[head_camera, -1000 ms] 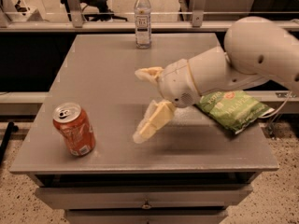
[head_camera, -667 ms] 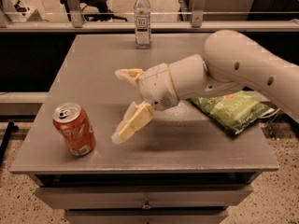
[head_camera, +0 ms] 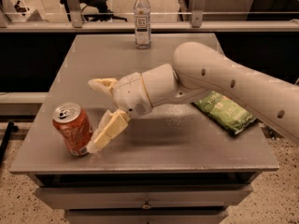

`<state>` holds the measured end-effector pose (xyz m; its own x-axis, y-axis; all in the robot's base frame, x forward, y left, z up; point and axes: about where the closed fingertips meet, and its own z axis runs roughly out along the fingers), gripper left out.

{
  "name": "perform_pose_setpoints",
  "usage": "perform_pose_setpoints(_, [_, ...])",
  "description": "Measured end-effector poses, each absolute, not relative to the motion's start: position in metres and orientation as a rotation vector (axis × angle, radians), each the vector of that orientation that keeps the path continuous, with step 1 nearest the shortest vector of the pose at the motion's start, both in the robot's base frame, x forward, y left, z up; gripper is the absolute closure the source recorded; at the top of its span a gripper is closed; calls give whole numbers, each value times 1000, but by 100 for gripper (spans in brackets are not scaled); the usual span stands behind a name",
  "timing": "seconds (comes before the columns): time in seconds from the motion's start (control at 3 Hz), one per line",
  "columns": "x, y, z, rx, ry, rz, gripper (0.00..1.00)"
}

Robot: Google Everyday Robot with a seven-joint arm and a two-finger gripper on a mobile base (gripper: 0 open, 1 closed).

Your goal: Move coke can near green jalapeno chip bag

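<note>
Gripper (head_camera: pixel 92 116), fingers (head_camera: pixel 108 129) spread wide, beside the coke can (head_camera: pixel 71 130) on the grey table (head_camera: pixel 187 146); speckled floor (head_camera: pixel 280 204) below

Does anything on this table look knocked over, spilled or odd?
Nothing stands out. The coke can and water bottle stand upright, the green jalapeno chip bag lies flat, partly behind the arm, and the gripper is open beside the can.

The coke can (head_camera: pixel 72 129) is upright on the table (head_camera: pixel 187 148), at its front left. My gripper (head_camera: pixel 92 115) sits just right of the can, jaws apart. The green jalapeno chip bag (head_camera: pixel 226 113) lies well right of the can, and the bottle (head_camera: pixel 142 20) stands far behind it.
</note>
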<state>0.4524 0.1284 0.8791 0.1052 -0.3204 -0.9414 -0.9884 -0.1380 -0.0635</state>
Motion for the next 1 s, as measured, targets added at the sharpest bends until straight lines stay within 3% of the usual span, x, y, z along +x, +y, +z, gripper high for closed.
perform_pose_setpoints(0.67, [430, 151, 880, -1611, 1294, 1151, 0])
perform_pose_setpoints(1.0, [423, 159, 877, -1603, 1282, 1178, 16])
